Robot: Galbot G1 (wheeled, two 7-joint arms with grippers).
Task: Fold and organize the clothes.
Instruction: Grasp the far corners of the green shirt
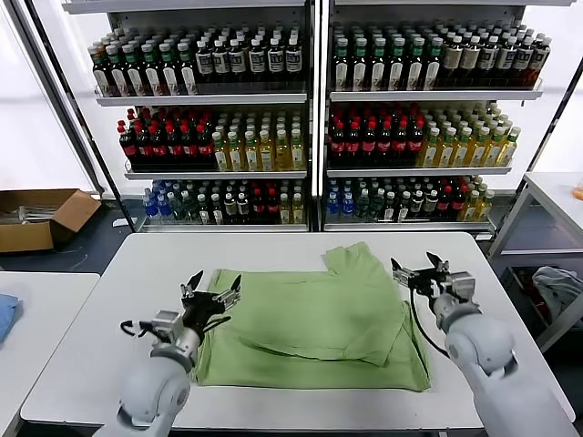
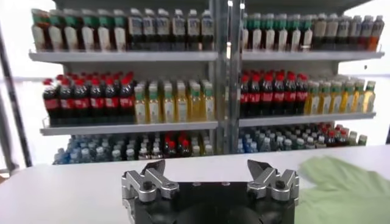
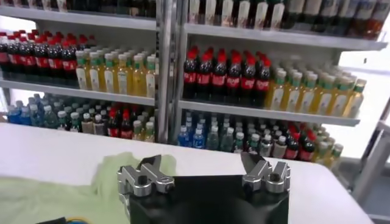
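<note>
while the shirt (image 1: 314,319) is lying partly folded between them, the left gripper (image 1: 211,293) and the right gripper (image 1: 420,269) are hovering wide and empty; more folds are remaining.

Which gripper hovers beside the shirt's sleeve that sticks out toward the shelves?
The right gripper, open, beside the green shirt; the left gripper is at its opposite edge.

Both arms reach forward, elbows low. Left pincer (image 1: 211,293) sits spread wide with nothing in it; right pincer (image 1: 420,269) is the same, gaping wide, fingers pointing away from the body.
</note>
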